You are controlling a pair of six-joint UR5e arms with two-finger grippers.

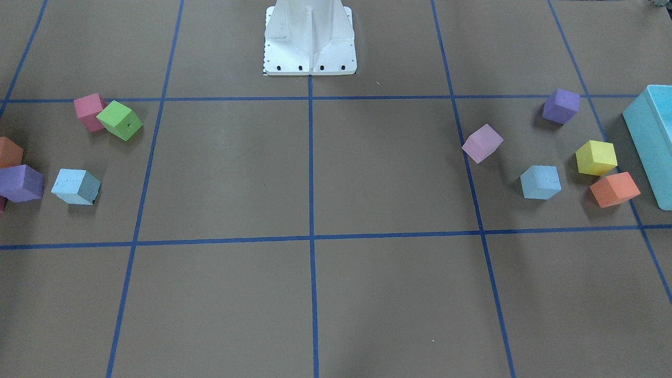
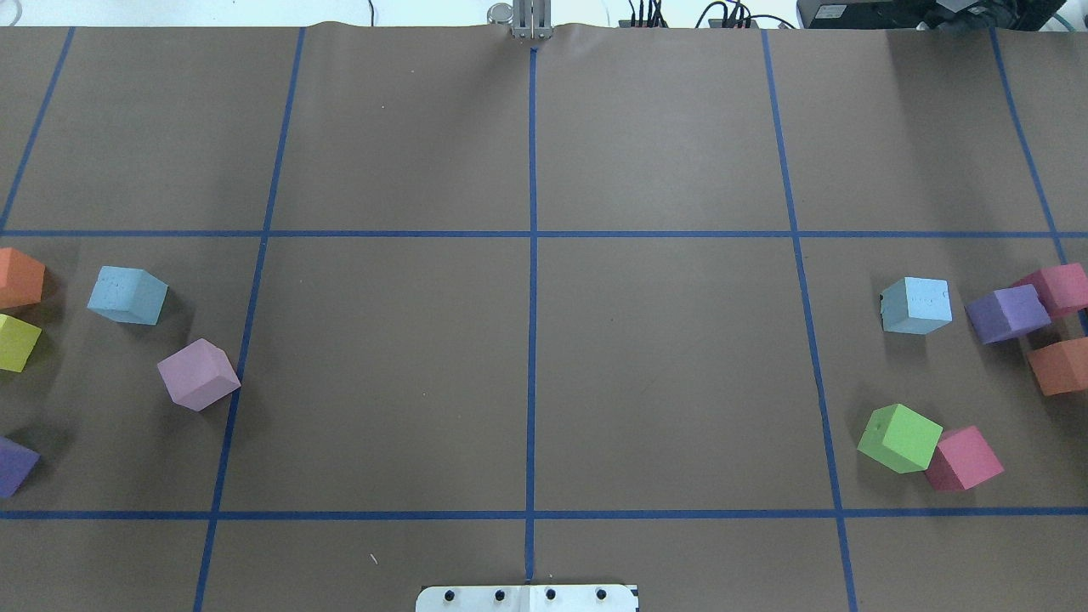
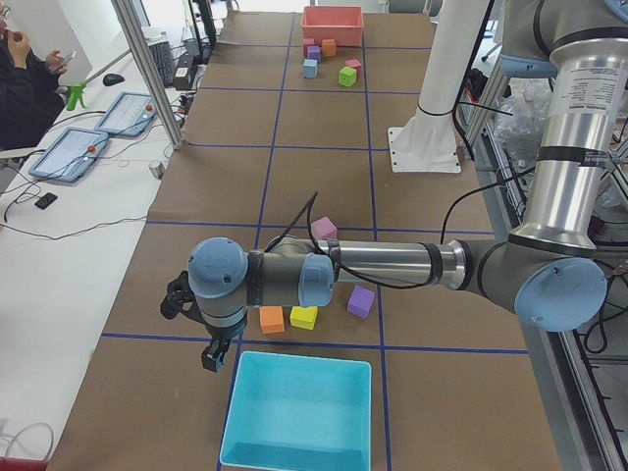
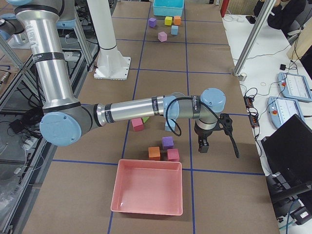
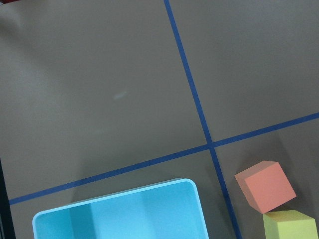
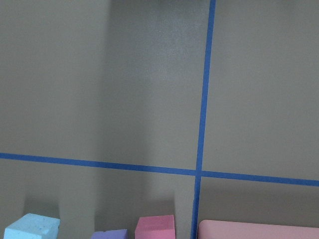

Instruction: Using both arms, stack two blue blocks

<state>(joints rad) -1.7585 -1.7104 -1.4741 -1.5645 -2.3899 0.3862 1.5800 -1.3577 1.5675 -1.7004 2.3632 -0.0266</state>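
Note:
Two pale blue blocks lie far apart on the brown table. One blue block is on my left side, also in the front view. The other blue block is on my right side, also in the front view and at the bottom left of the right wrist view. My left gripper hangs beside the turquoise box's corner, away from its block. My right gripper hangs past the cubes near the pink tray. Both show only in side views, so I cannot tell if they are open or shut.
A turquoise box stands at the table's left end, and a pink tray at the right end. Lilac, purple, green, pink, orange and yellow cubes lie around the blue blocks. The white base stand is at the robot's edge.

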